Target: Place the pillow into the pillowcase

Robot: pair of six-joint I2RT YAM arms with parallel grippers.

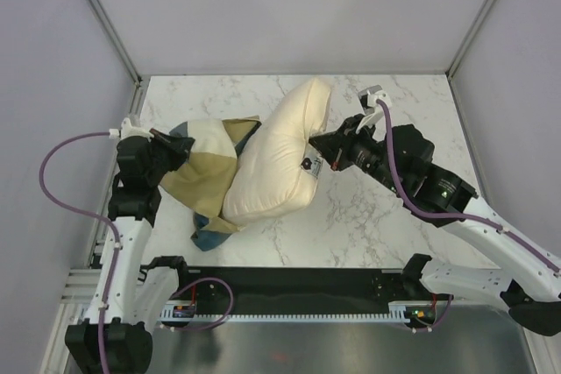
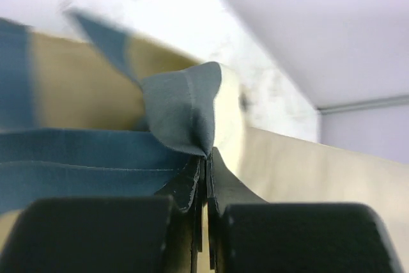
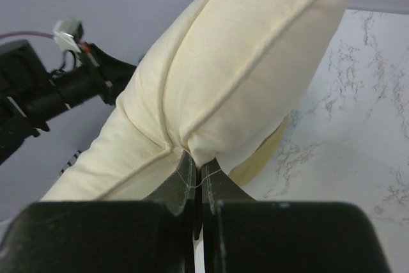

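Note:
The cream pillow (image 1: pixel 276 159) hangs diagonally over the middle of the marble table, its left side overlapping the blue, tan and cream checked pillowcase (image 1: pixel 206 168). My right gripper (image 1: pixel 319 143) is shut on the pillow's right edge; the wrist view shows a pinch of the pillow (image 3: pixel 236 75) squeezed between the jaws of the right gripper (image 3: pixel 199 165). At the pillowcase's left side my left gripper (image 1: pixel 175 143) is shut on a fold of blue cloth. In the left wrist view the left gripper (image 2: pixel 208 158) clamps that pillowcase (image 2: pixel 185 110) fold at its tips.
Grey walls and metal posts (image 1: pixel 105 24) enclose the marble table (image 1: pixel 377 216). A black rail (image 1: pixel 307 291) with the arm bases runs along the near edge. The left arm (image 3: pixel 38 94) shows behind the pillow in the right wrist view.

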